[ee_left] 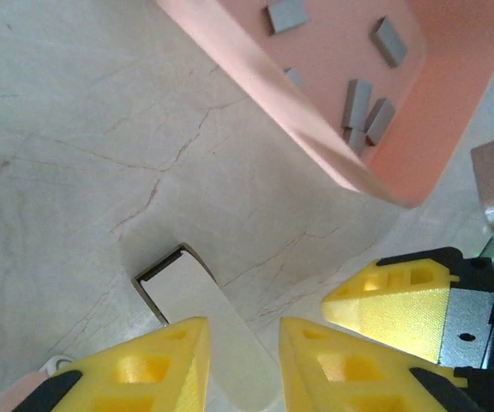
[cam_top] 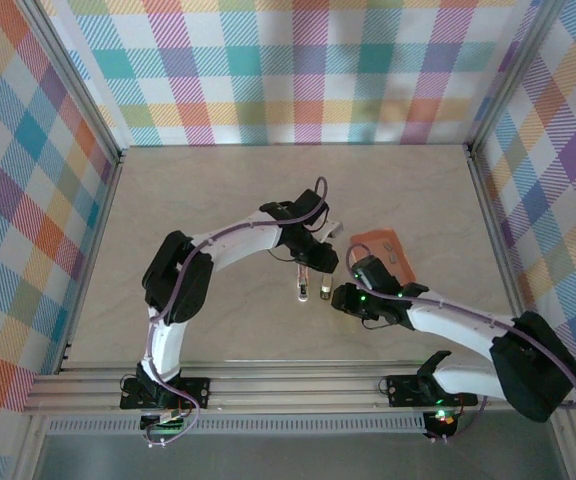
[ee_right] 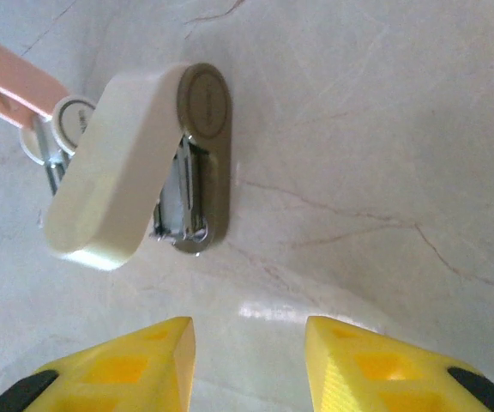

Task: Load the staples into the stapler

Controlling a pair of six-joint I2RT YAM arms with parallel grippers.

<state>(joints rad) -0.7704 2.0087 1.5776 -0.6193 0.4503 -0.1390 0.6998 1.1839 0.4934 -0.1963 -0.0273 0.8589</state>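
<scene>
The left gripper [ee_left: 243, 333] is hovering above the smooth whitish arm of the stapler [ee_right: 118, 163], yellow fingers narrowly apart. The right gripper [ee_right: 249, 330] is hovering with its fingers parted around nothing. The stapler is lying splayed open near the tray [ee_left: 256, 94], its metal channel showing, and the salmon, round-cornered tray is holding several small grey staples [ee_left: 358, 101].
</scene>
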